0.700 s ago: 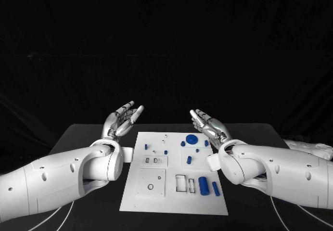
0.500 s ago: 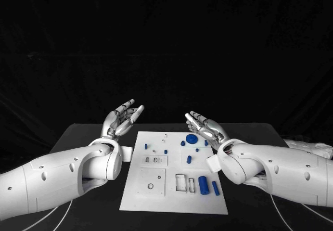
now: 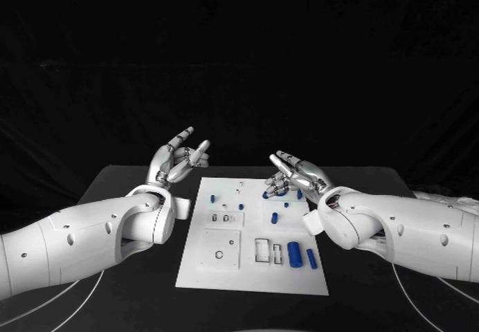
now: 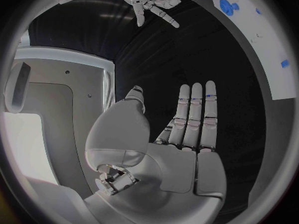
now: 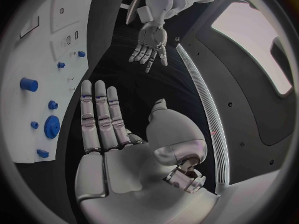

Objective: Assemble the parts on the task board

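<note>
Head view: left hand (image 3: 181,163) and right hand (image 3: 295,176) apparently spread, empty, flanking task board (image 3: 255,277).

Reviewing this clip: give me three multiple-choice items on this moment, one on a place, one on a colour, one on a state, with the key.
1. Where does the task board lie?
A. between the two arms
B. outside the left arm
C. on the right arm

2. What colour are the parts on the board?
A. red
B. blue
C. yellow

3. What does the left hand hold?
A. a part
B. the board's edge
C. nothing

Key: 1 A, the white plate sits mid-table with an arm at each side. 2 B, the large cylinder and small pegs are blue. 3 C, its fingers are apart and bare above the table; the right hand is empty too.
</note>
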You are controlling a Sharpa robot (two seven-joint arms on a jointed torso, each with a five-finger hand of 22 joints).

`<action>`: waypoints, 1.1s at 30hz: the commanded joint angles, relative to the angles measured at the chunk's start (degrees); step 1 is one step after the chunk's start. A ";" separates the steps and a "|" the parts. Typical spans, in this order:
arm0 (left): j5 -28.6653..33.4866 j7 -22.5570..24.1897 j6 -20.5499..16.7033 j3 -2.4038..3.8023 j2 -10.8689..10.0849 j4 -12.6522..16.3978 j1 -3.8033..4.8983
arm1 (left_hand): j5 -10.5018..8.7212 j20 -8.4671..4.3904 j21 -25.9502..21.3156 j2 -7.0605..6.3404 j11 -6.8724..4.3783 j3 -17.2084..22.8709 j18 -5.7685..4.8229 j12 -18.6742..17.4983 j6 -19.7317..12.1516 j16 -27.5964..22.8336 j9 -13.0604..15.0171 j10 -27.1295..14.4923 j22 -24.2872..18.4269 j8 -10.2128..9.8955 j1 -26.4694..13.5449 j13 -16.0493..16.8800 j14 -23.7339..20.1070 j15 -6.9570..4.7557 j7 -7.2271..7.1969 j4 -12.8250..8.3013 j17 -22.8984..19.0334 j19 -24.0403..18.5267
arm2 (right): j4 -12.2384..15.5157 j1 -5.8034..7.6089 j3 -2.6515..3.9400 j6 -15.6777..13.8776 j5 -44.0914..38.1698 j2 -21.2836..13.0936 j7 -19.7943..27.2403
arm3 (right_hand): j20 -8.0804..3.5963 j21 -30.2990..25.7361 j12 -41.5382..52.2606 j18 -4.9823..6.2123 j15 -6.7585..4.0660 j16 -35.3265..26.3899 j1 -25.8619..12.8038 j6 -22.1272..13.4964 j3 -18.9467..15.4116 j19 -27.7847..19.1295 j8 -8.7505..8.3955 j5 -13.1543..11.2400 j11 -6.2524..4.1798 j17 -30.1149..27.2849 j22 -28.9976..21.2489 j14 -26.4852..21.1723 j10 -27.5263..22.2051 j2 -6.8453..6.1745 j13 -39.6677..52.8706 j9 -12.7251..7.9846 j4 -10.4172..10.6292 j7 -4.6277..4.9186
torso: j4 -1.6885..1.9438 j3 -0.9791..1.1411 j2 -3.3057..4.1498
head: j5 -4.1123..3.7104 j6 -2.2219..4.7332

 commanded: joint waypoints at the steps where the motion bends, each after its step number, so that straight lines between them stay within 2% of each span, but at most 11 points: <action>1: -7.39 -2.46 0.62 -0.09 0.40 -0.91 0.15 | 0.20 -5.55 11.32 -0.81 -5.40 -0.37 0.77 9.43 -0.68 7.06 -0.07 21.71 5.75 -0.18 -2.15 9.03 19.58 -6.39 -1.37 0.11 8.52 12.33 | -0.41 0.24 0.01 1.84 -3.17 0.12 -2.59 | -2.91 2.88 2.08 0.48 -2.26 2.21 0.06 0.30 -1.31 5.21 0.11 0.36 -2.66 1.77 1.21 7.39 8.27 0.39 1.31 0.05 0.00 4.21 | -0.04 0.00 -0.02 | 0.13 -0.49; 5: -11.43 -4.68 1.24 -0.44 0.87 -2.10 0.17 | 0.08 -6.43 33.25 -1.30 -5.15 0.09 -2.09 45.04 -0.35 35.44 -0.14 25.55 31.11 -0.36 -2.22 58.32 26.30 -5.96 -1.24 0.02 52.59 15.52 | -0.93 0.64 0.01 2.88 -3.89 0.07 -3.38 | -6.01 9.62 13.60 0.74 -5.98 15.29 0.29 -0.08 -2.74 11.05 -0.15 0.60 -5.68 10.98 5.11 16.73 19.08 1.26 9.25 -0.01 -0.05 1.38 | 0.10 0.03 0.26 | 0.13 -0.81; 6: -12.34 -5.14 1.41 -0.52 1.00 -2.37 0.18 | 0.02 -6.29 39.63 -1.22 -4.86 0.07 -2.99 50.50 -0.25 40.61 -0.16 25.91 39.41 -0.19 -2.43 66.66 27.62 -5.29 -0.93 -0.07 61.55 16.60 | -1.01 0.77 0.01 3.14 -3.97 -0.01 -3.51 | -7.55 13.40 24.79 0.87 -5.76 29.97 0.70 -0.12 -3.54 11.27 -0.17 0.71 -5.93 28.14 7.86 19.03 21.34 1.58 23.18 0.01 -0.05 0.34 | 0.15 0.02 0.35 | 0.12 -0.84; 8: -13.99 -5.91 1.75 -0.62 1.29 -2.84 0.19 | 0.22 -5.93 46.38 -1.59 -4.13 0.05 -4.35 55.95 0.85 46.32 0.03 28.98 49.86 0.09 -1.93 76.54 32.31 -5.37 -0.07 0.42 72.26 20.96 | -1.14 1.09 0.01 3.78 -4.08 -0.23 -3.73 | -8.95 24.72 43.36 -0.26 -6.17 51.84 1.54 -0.08 -4.34 13.22 -0.11 0.22 -4.50 59.37 19.63 26.74 29.20 2.18 52.93 0.03 0.04 -0.93 | 0.40 0.05 0.69 | -0.11 -0.71; 9: -14.73 -6.25 1.88 -0.66 1.42 -3.03 0.19 | 0.15 -5.63 49.37 -1.65 -3.81 -0.04 -4.97 57.85 1.41 48.50 0.08 30.10 54.50 0.02 -1.91 80.67 34.13 -4.88 0.39 0.23 76.77 22.80 | -1.20 1.28 0.01 4.06 -4.14 -0.34 -3.82 | -7.94 35.54 48.47 -3.45 -5.85 58.29 1.71 -0.01 -4.58 18.44 -0.03 0.18 -6.65 74.57 33.96 33.42 34.22 2.38 65.86 0.05 0.00 0.97 | 0.49 0.07 0.80 | -0.18 -0.76; 10: -15.45 -6.59 2.03 -0.69 1.55 -3.21 0.20 | 0.17 -5.37 51.55 -1.53 -3.38 -0.03 -5.51 59.02 1.82 50.05 0.11 30.94 58.13 0.00 -1.88 83.55 35.70 -4.56 0.53 0.11 80.28 24.49 | -1.25 1.49 0.01 4.28 -4.25 -0.45 -3.95 | -8.52 48.73 53.74 -5.73 -4.56 61.30 2.14 -0.02 -5.70 20.19 0.07 0.08 -5.57 82.33 48.95 37.25 37.90 3.02 77.50 0.05 0.34 0.99 | 0.59 0.08 0.94 | -0.26 -0.74; 16: -19.00 -8.43 3.23 -0.76 2.41 -4.23 0.26 | 0.29 -2.98 60.24 -1.28 -0.81 0.04 -8.36 59.35 5.10 51.49 0.41 31.22 75.17 0.30 -1.39 84.45 37.48 -2.25 2.00 0.11 83.87 35.14 | -1.30 2.98 0.01 4.68 -6.65 -1.22 -5.50 | -7.71 67.37 54.63 -9.76 -3.49 61.30 5.20 7.17 -6.26 41.46 5.09 0.58 -3.37 82.33 80.39 37.25 43.59 2.59 84.82 1.86 -0.25 4.13 | 1.41 0.09 1.70 | -0.89 -0.73; 22: -22.58 -9.97 4.15 -0.78 2.95 -4.75 0.42 | 0.21 -1.36 62.11 -1.25 0.78 -0.01 -9.45 59.35 9.82 51.49 0.86 31.22 80.12 0.73 -1.21 84.45 37.48 -0.45 3.15 0.04 83.87 39.83 | -1.66 4.85 0.01 5.75 -13.55 -1.44 -7.95 | -5.30 67.37 54.63 -9.76 -1.26 61.30 7.39 24.15 -6.75 41.46 14.01 1.58 -0.67 82.33 80.39 37.25 43.59 1.68 84.82 5.29 -0.19 5.74 | 2.14 0.12 2.58 | -1.42 -0.62; 28: -24.35 -10.90 4.86 -0.78 3.16 -4.76 0.54 | 0.17 -0.94 62.11 -0.93 1.12 0.06 -9.45 59.35 12.03 51.49 1.08 31.22 80.12 0.98 -0.89 84.45 37.48 -0.18 3.29 0.05 83.87 39.83 | -3.72 6.11 0.01 7.03 -20.94 -0.19 -9.72 | -3.72 67.37 54.44 -9.76 -2.82 61.30 11.28 24.69 -5.95 41.46 11.39 1.70 -2.79 82.33 80.39 37.25 42.92 1.71 84.01 4.33 -0.82 4.41 | 2.44 0.13 3.40 | -1.90 -0.42; 31: -24.83 -11.27 5.20 -0.78 3.26 -4.62 0.63 | 0.14 -0.78 62.11 -0.74 1.22 0.10 -9.45 59.35 12.93 51.49 1.17 31.22 80.12 1.08 -0.63 84.45 37.48 -0.07 3.37 0.04 83.87 39.83 | -5.25 6.47 0.02 7.61 -24.00 0.66 -10.65 | -3.95 67.37 36.90 -9.76 -3.77 61.30 15.52 32.62 -4.00 41.46 13.29 1.16 -3.86 82.33 80.39 37.25 12.28 1.11 45.88 5.27 -2.97 3.33 | 2.63 0.13 3.96 | -2.15 -0.29; 33: -25.17 -11.49 5.43 -0.77 3.29 -4.46 0.68 | 0.10 -0.65 62.11 -0.51 1.32 0.13 -9.45 59.35 14.00 51.49 1.28 31.22 80.12 1.22 -0.41 84.45 37.48 0.03 3.48 0.03 83.87 39.83 | -6.27 6.62 0.06 7.67 -26.49 1.21 -11.49 | -3.83 67.37 24.15 -9.76 -3.60 61.30 17.90 38.05 -2.65 41.46 14.91 1.09 -3.54 82.33 80.39 37.25 3.46 0.76 31.93 6.17 -4.60 3.28 | 2.74 0.12 4.36 | -2.27 -0.35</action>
